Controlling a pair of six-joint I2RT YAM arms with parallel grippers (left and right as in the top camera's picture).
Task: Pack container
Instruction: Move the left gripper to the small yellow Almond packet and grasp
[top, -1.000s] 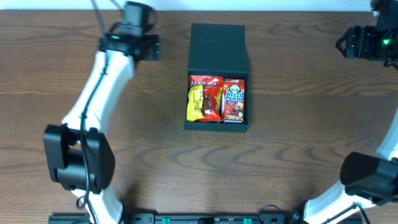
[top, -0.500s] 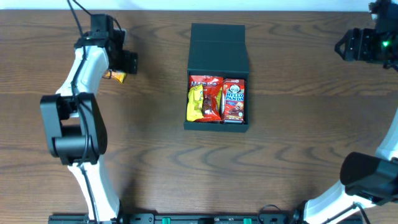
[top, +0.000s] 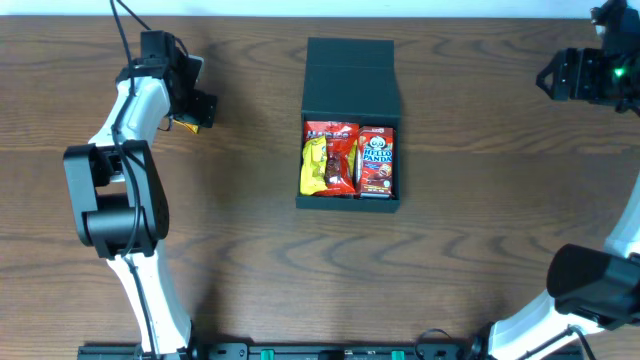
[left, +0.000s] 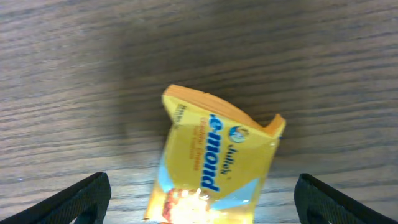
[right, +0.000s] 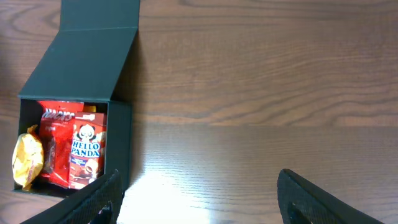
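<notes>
at the far left of the worktop (top: 480, 230), a yellow snack packet (left: 214, 168) lies flat on the dark wood grain, its orange crimped end pointing away from the wrist camera and its blue lettering running along its length. the left hand (left: 205, 198) hangs over it with its two black fingers (left: 87, 196) spread wide, one on each side of the packet, and neither is seen touching it. from above, the left arm's wrist covers most of this packet, so only a small yellow-orange corner shows beside it

well apart to the right, at the middle of the worktop, sits the container (top: 350, 80), a dark teal-black box. its lid flap is swung open toward the far side; whether it lies flat or tilts cannot be told. the open tray on the near side is crowded: a red packet (top: 340, 140) in the middle, a second yellow wrapper (top: 313, 172) against the left wall, and a hello panda packet (top: 377, 160) against the right wall, all side by side and touching

over the far right corner the right hand (right: 200, 202) is held high, fingers spread apart, gripping nothing, with bare wood under them and the container seen off to its lower left. a black cable (top: 125, 20) loops from the left arm toward the far edge
</notes>
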